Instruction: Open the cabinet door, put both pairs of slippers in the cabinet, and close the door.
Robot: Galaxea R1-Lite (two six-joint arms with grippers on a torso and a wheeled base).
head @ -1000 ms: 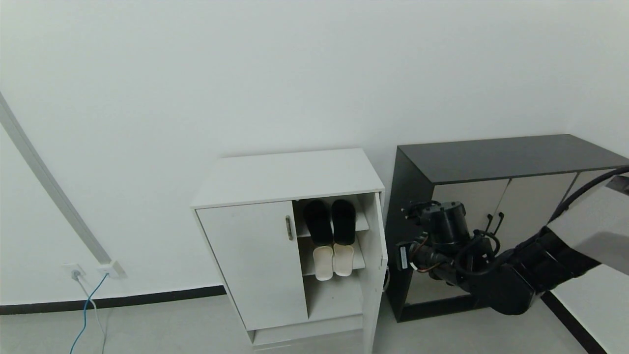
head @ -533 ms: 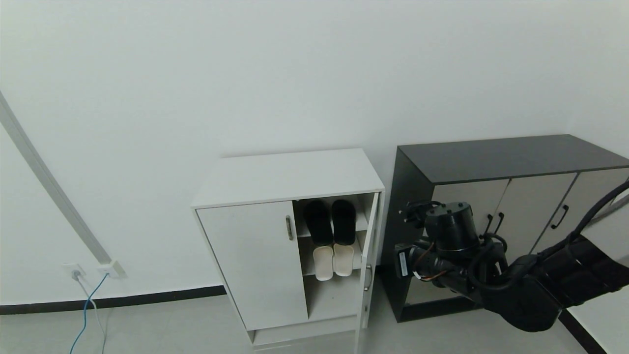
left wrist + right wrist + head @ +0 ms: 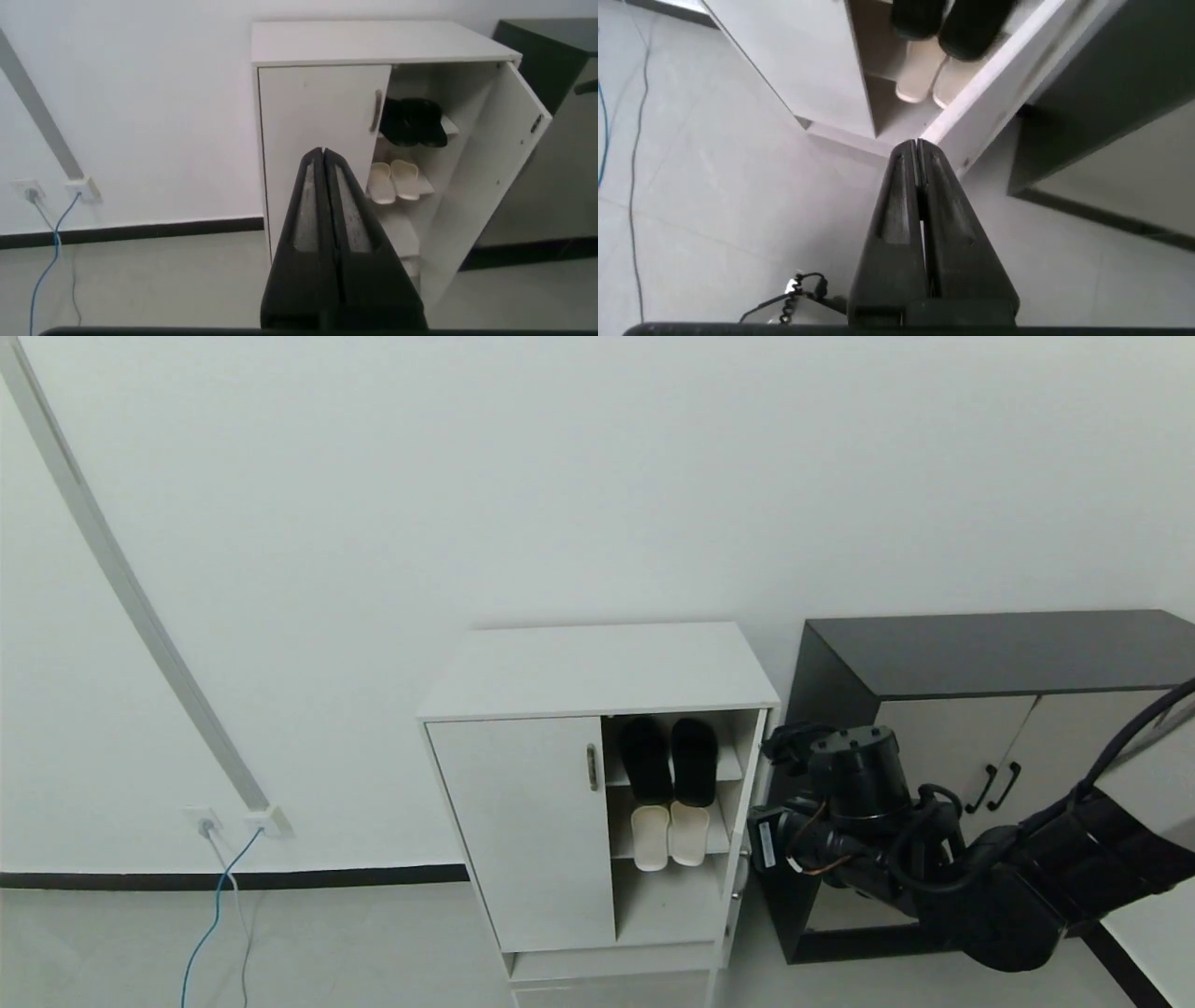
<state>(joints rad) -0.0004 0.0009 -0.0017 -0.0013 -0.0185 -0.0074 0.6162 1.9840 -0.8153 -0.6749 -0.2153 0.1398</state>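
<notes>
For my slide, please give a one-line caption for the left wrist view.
Shut left gripper before the white cabinet: right door open, black slippers shelved above white slippers.

white cabinet [image 3: 597,667] with right door [image 3: 495,177] ajar, black slippers [image 3: 667,758] shelved above cream slippers [image 3: 668,833].

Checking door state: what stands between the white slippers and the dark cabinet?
The open cabinet door, between white slippers and dark cabinet, in the left wrist view.
</notes>
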